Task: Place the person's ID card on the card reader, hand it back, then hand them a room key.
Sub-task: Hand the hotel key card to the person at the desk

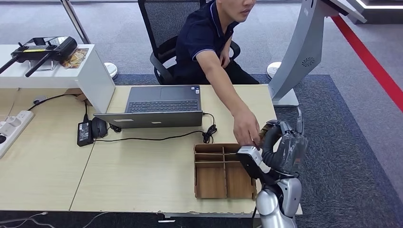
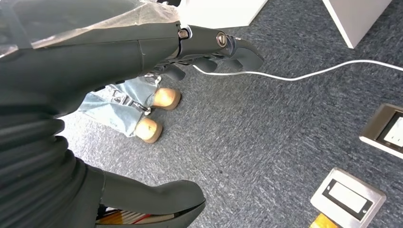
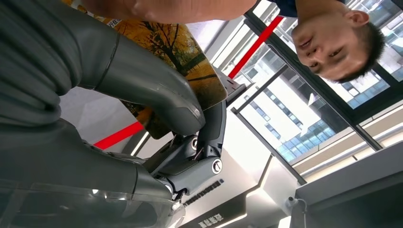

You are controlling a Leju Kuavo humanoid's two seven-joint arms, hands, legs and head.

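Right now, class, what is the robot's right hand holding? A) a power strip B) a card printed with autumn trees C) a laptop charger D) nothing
B: in the right wrist view the right hand pinches the card under its thumb, while a person's hand reaches in to it.

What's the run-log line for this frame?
phase: card handover | right hand: pinches card at desk's right end | person's hand: on card | left hand: hangs over floor, holds nothing | wooden tray: untouched

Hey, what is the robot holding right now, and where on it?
The right hand pinches a card with an autumn-tree print between thumb and fingers, near one edge. The left hand holds nothing.
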